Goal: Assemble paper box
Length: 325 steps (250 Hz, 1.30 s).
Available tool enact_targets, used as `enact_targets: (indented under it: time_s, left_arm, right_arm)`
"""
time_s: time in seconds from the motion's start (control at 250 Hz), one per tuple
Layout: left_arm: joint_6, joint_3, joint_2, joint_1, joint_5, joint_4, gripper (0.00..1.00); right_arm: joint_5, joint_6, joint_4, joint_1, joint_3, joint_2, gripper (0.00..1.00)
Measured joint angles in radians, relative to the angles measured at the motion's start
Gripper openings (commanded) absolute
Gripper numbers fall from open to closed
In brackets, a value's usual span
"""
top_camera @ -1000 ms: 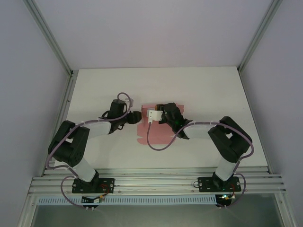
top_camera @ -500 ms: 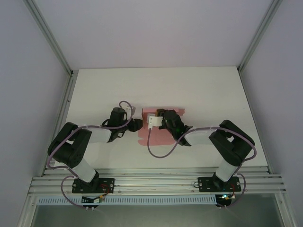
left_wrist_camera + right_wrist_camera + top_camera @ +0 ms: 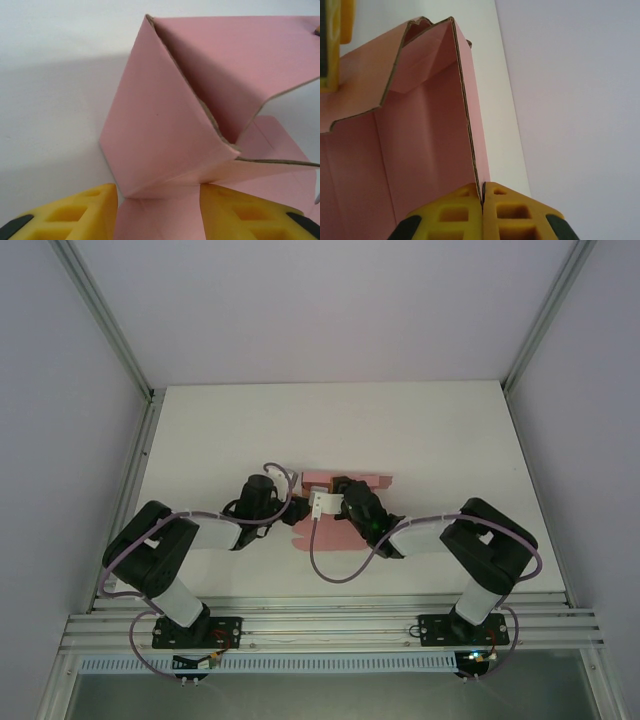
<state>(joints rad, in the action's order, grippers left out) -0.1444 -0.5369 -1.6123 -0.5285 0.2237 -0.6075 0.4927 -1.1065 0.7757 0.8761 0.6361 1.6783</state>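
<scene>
One paper box (image 3: pixel 365 479) is sitting on the worktop (image 3: pixel 420 430), largely hidden beneath two tools: right tool (image 3: pixel 482 192) is pinching its raised wall, left tool (image 3: pixel 159 200) is standing open astride a folded corner.

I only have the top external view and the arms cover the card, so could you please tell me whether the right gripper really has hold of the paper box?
Observer: Yes. In the right wrist view the right gripper is shut on the edge of a raised wall of the paper box.
Operator: Thank you. Is the other arm gripping too?
Observer: Not visibly. In the left wrist view the left gripper has its fingers apart, with flat card between them and a folded-up flap just ahead.
Operator: Is that flap standing square?
Observer: No, it is raised off the table but tilted.
</scene>
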Motion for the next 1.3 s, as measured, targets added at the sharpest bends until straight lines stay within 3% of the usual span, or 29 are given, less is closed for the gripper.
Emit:
enact_targets:
  time_s: [0.208,0.411,0.499,0.575,0.663,0.751,0.791,0.819,0.855,0.879,0.974,1.122,1.298]
  left_arm:
    - [-0.008,0.101,0.021,-0.006,-0.041,-0.132,0.52]
    - [0.003,0.123,0.026,-0.007,-0.031,-0.166,0.41]
    - [0.003,0.122,0.028,-0.007,0.029,-0.170,0.53]
    - [0.003,0.122,0.052,-0.007,0.074,-0.164,0.53]
    - [0.008,0.122,0.103,-0.006,0.095,-0.157,0.43]
    - [0.014,0.119,0.129,0.000,0.097,-0.162,0.22]
    - [0.021,0.110,0.125,0.002,0.089,-0.156,0.21]
    - [0.029,0.101,0.119,0.008,0.084,-0.149,0.27]
    - [0.034,0.089,0.111,0.015,0.076,-0.136,0.49]
    - [0.027,0.080,0.108,0.019,0.072,-0.126,0.53]
    - [0.024,0.076,0.131,0.026,0.042,-0.104,0.58]
    - [0.026,0.080,0.214,0.034,-0.019,-0.043,0.53]
    - [0.030,0.078,0.216,0.034,-0.043,0.011,0.57]
  right_arm:
    - [0.045,0.016,0.028,0.032,-0.020,0.000,0.03]
    - [0.050,0.034,-0.014,0.043,-0.015,-0.018,0.00]
    - [0.060,0.034,-0.026,0.045,-0.009,-0.019,0.00]
    - [0.068,0.034,-0.033,0.047,-0.005,-0.019,0.00]
    - [0.076,0.037,-0.040,0.049,-0.002,-0.019,0.00]
    - [0.081,0.047,-0.061,0.049,0.011,-0.019,0.00]
    - [0.084,0.050,-0.067,0.049,0.014,-0.019,0.00]
    - [0.085,0.052,-0.071,0.048,0.016,-0.019,0.00]
    - [0.090,0.054,-0.080,0.048,0.020,-0.019,0.00]
    - [0.095,0.056,-0.089,0.046,0.024,-0.019,0.00]
    - [0.099,0.074,-0.116,0.035,0.036,-0.022,0.00]
    - [0.086,0.095,-0.142,0.034,0.037,-0.035,0.00]
    - [0.087,0.098,-0.141,0.034,0.040,-0.031,0.00]
